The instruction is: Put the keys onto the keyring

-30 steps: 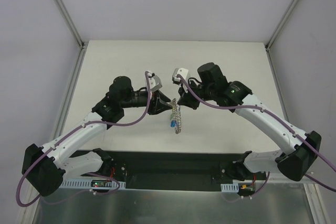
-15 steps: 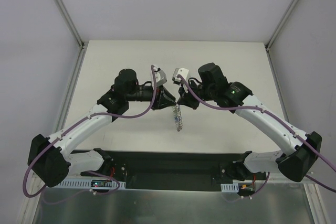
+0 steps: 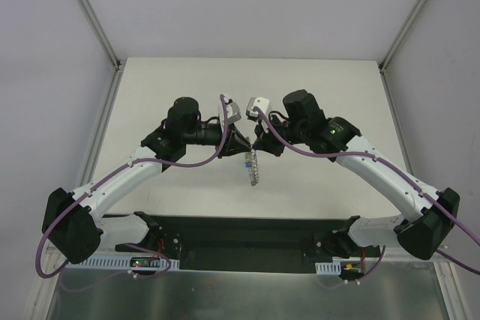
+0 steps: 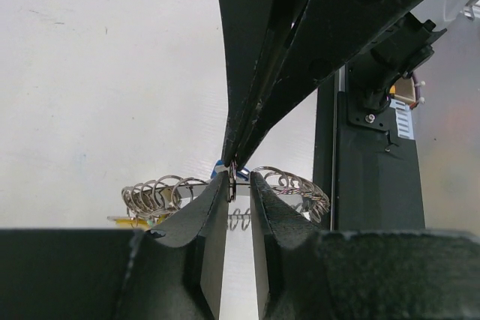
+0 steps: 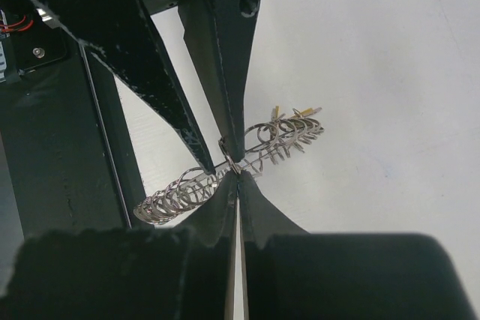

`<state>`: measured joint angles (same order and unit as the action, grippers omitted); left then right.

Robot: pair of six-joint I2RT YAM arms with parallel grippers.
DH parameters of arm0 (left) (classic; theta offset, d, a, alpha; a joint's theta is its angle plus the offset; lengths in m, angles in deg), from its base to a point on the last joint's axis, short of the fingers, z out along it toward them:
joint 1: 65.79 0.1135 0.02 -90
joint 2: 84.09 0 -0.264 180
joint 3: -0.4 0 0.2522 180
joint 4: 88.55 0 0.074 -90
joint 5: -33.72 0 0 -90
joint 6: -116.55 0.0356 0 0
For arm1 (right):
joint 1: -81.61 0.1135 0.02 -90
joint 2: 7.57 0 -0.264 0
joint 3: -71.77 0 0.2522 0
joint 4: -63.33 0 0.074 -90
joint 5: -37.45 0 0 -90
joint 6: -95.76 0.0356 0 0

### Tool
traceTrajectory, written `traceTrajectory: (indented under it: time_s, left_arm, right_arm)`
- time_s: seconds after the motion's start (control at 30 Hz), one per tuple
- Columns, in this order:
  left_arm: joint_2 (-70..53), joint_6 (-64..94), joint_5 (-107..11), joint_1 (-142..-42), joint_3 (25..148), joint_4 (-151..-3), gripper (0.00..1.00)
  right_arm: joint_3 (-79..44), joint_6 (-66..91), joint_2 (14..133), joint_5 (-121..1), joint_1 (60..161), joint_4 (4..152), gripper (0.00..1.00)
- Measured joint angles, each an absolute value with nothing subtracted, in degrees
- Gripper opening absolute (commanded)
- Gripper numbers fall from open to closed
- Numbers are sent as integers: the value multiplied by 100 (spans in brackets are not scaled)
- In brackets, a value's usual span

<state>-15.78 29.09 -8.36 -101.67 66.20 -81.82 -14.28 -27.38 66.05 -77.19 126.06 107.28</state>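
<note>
The keyring (image 5: 180, 194) hangs in the air over the table (image 3: 337, 95), between the two arms. The right gripper (image 5: 237, 185) is clenched on its wire. The left gripper (image 4: 238, 185) straddles a small loop (image 4: 232, 174) with a narrow gap, and I cannot tell whether it grips. Keys (image 5: 300, 113) with yellow heads, and a blue one, seem to dangle from the ring already, so the job looks well along. I cannot make out what is left to do.
</note>
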Motion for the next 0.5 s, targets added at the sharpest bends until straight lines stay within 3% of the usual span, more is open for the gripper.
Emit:
traceTrajectory:
  time_s: [0.17, 0.3, 0.43, 0.5]
  left_arm:
    - [-1572, 3084, -862, -10167, 6665, -8062, 0]
    - [-1541, 3172, -880, -10167, 6744, -7939, 0]
    - [-1537, 3198, -906, -10167, 6812, -7830, 0]
    - [-1537, 3198, -958, -10167, 6818, -7808, 0]
  right_arm:
    - [-1428, -2749, 6605, -7763, 12606, 10733, 1]
    - [-1428, -2760, 6605, -7798, 12604, 10735, 2]
    - [-1420, -2738, 6595, -7820, 12586, 10713, 28]
    - [-1304, -2675, 6490, -7828, 12536, 10569, 34]
